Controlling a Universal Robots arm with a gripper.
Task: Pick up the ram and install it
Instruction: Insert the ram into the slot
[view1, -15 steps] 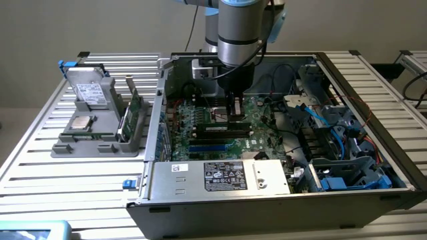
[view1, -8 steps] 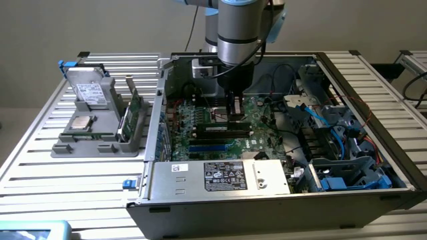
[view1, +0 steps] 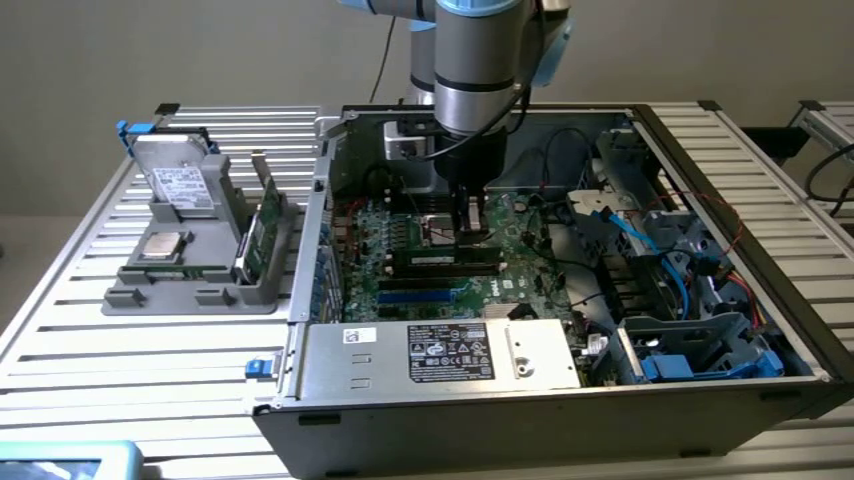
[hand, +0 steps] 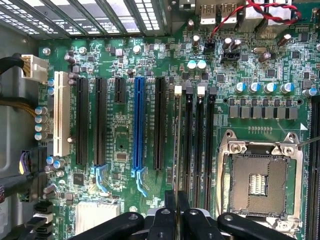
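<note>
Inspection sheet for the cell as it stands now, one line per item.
Surface: slatted metal table, open PC case on it.
Job's things: ram at the memory slots under the gripper; seating cannot be told.
Clutter: grey tray with drives and cards beside the case.
Grippers: gripper low over the motherboard.
Cables: blue cables inside the case; red-black pair by the board edge.
Surroundings: plain wall behind.

A slatted metal table (view1: 80, 330) stands before a plain beige wall (view1: 200, 50) under even light, a second table (view1: 830, 115) at the exterior view's right, pale floor (view1: 20, 245) at its left.
</note>
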